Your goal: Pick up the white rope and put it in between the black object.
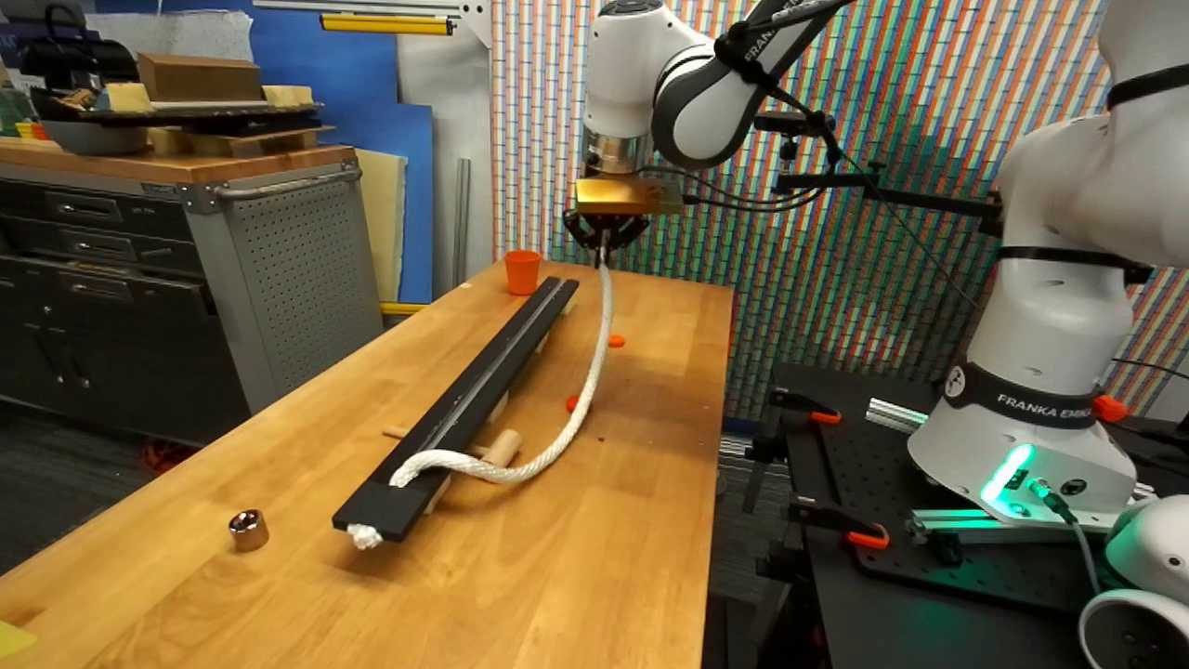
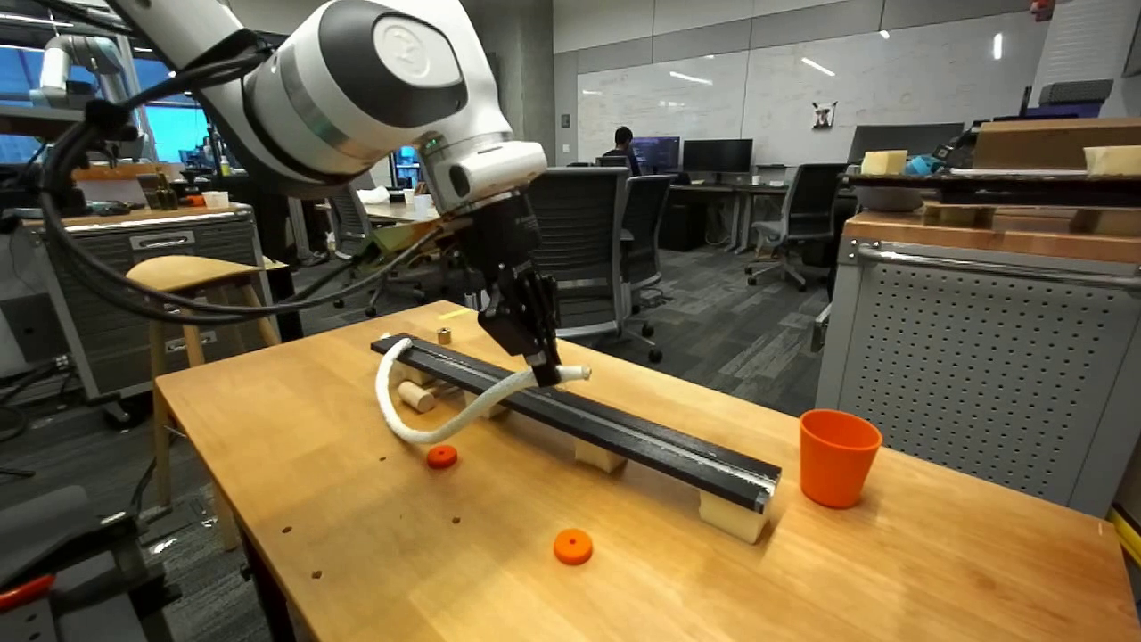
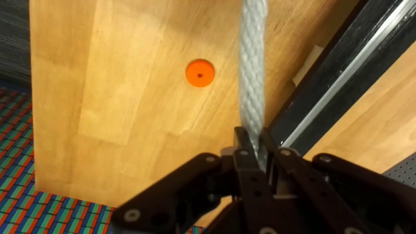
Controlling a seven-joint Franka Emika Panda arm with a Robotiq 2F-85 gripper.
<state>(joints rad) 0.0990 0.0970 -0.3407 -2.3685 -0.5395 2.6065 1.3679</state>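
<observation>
The white rope (image 1: 599, 358) hangs in a loop beside the black rail (image 1: 497, 383). Its near end dips into the rail's near end, and a frayed white tip shows there. My gripper (image 1: 602, 255) is shut on the rope close to its free end, held above the table. In an exterior view the gripper (image 2: 545, 379) has a short stub of the rope (image 2: 419, 435) poking out past the fingers. The rail (image 2: 624, 428) has a groove between two strips. In the wrist view the rope (image 3: 253, 58) runs between the fingertips (image 3: 252, 133), and the rail (image 3: 341, 74) lies to the right.
Beige blocks (image 2: 731, 517) hold the rail above the wooden table. An orange cup (image 2: 838, 457) stands by its far end. Two orange discs, one nearer the rope (image 2: 441, 456) and one farther along (image 2: 573, 547), lie beside the rail. A wooden dowel (image 1: 503, 449) and a metal nut (image 1: 248, 530) lie near its near end.
</observation>
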